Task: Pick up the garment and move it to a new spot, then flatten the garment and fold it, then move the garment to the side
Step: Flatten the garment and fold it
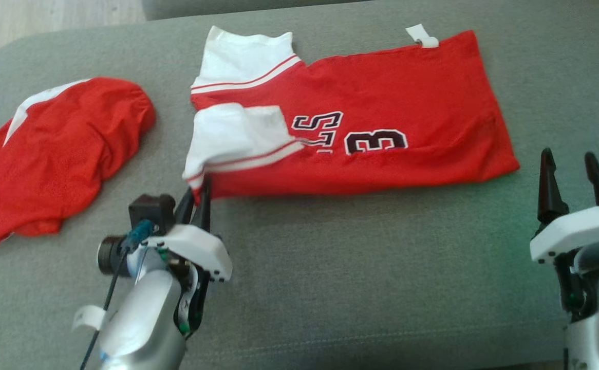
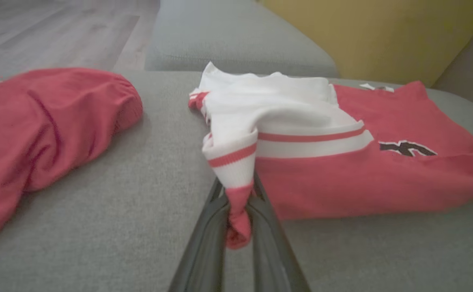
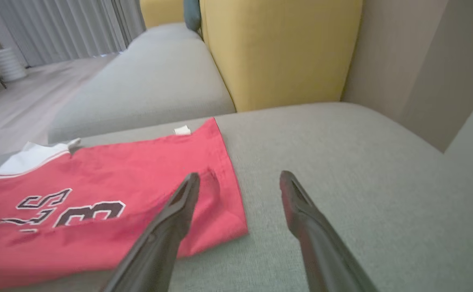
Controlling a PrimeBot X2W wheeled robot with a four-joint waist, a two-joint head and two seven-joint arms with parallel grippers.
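The garment [image 1: 381,103] is a red jersey with white sleeves and a black number, lying folded lengthwise on the grey sofa seat [image 1: 356,267]. My left gripper [image 1: 199,187] is shut on the garment's near left corner, at the striped sleeve hem. In the left wrist view a pinch of red and white cloth [image 2: 236,182] sits between the two fingers, lifted slightly off the seat. My right gripper [image 1: 569,159] stands open, just right of the garment's lower right corner. In the right wrist view its left finger [image 3: 179,207] overlaps the garment's edge [image 3: 139,174], with nothing between the fingers.
A second red garment [image 1: 63,149] lies crumpled at the left of the seat, also seen in the left wrist view [image 2: 37,121]. A yellow cushion [image 3: 281,48] stands behind the seat at the far right. The floor [image 1: 48,20] lies beyond the seat's far left edge.
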